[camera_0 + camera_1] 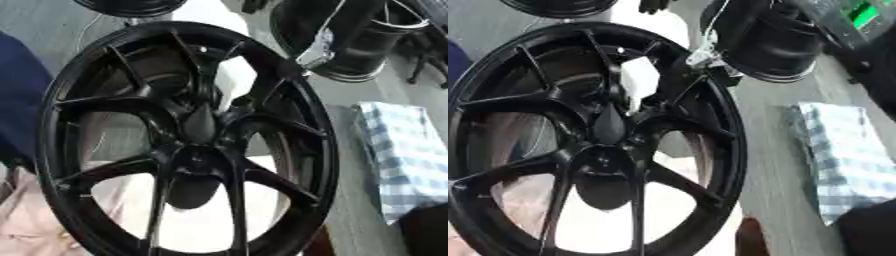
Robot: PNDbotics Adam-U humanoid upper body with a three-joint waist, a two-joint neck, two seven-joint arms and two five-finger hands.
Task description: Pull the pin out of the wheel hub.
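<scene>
A large black wheel hub (188,145) with several spokes stands upright and fills most of both views. Its centre (197,160) is dark, and I cannot make out a pin among the spokes. A small pale spot (203,49) shows near the upper rim. Another wheel rim (354,45), black and thick with a silver ring, lies on its side at the upper right. A silvery part shows right at the wheel's upper right rim. Its shape is blurred. My left hand shows in neither view.
A blue-and-white checked cloth (402,155) lies on the grey floor at the right. Another black wheel (131,5) sits at the top left edge. Dark blue fabric (17,100) is at the far left, and a green-lit device (859,15) at the top right.
</scene>
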